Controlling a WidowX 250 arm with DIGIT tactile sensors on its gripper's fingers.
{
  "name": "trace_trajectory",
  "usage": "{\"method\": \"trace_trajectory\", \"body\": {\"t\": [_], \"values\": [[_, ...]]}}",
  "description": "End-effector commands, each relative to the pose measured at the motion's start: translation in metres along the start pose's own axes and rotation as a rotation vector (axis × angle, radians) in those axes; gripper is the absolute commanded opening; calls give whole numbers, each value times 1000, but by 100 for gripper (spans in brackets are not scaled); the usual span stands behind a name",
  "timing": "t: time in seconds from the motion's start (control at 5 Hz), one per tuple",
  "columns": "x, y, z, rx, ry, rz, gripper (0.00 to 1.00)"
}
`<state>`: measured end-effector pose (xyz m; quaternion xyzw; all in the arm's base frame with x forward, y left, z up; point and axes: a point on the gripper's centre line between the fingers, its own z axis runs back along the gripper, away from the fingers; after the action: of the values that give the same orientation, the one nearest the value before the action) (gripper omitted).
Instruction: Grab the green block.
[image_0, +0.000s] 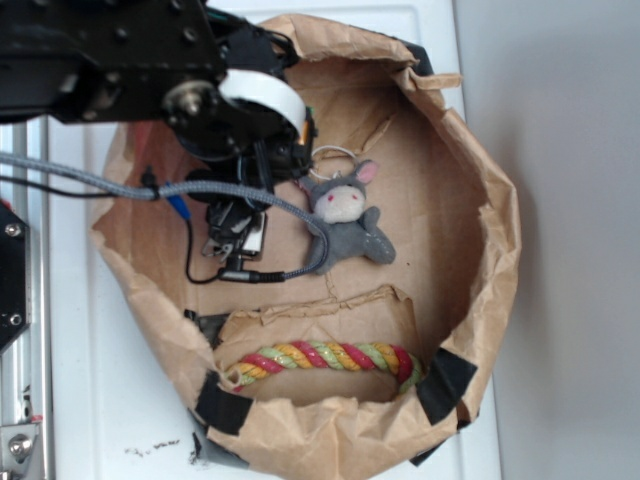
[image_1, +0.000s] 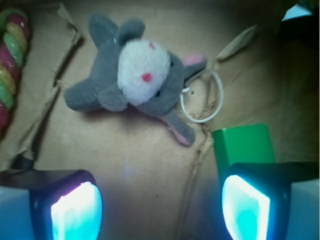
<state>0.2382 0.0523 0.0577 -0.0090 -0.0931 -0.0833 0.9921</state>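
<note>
In the exterior view, a crumpled brown paper bag (image_0: 470, 300) lies opened out into a shallow basin on a white surface (image_0: 120, 420), its rim patched with black tape at about five and seven o'clock. The black robot arm (image_0: 120, 60) reaches in from eleven o'clock and covers the basin's upper left, with a grey braided cable (image_0: 240, 195) looping across it. Near the centre lies a grey plush toy (image_0: 348, 215) with a white face and a thin wire ring at its head. A multicoloured twisted rope (image_0: 325, 358) rests along the bag's inner wall at six o'clock. The green block shows only as a thin sliver, if at all, at the arm's edge, and the fingers cannot be made out here. In the wrist view, the gripper (image_1: 160, 207) is spread wide over bare paper, its two glowing cyan pads at seven and five o'clock with nothing between them. The green block (image_1: 243, 145) sits at four o'clock, just above the right-hand pad and partly hidden behind it. The plush toy lies at twelve o'clock, its ring (image_1: 205, 100) near the block's top edge, and the rope runs down the edge at ten o'clock.
</note>
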Motion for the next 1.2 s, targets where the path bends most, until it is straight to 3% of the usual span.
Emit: {"method": "trace_trajectory", "body": {"t": [0.0,0.2,0.4,0.6,1.0], "values": [[19,26,9,-10,-15,-33,100],[14,42,30,-45,67,-81,100],[5,60,36,-42,107,-121,100],[0,68,30,-33,96,-130,100],[5,59,-6,12,28,-121,100]]}}
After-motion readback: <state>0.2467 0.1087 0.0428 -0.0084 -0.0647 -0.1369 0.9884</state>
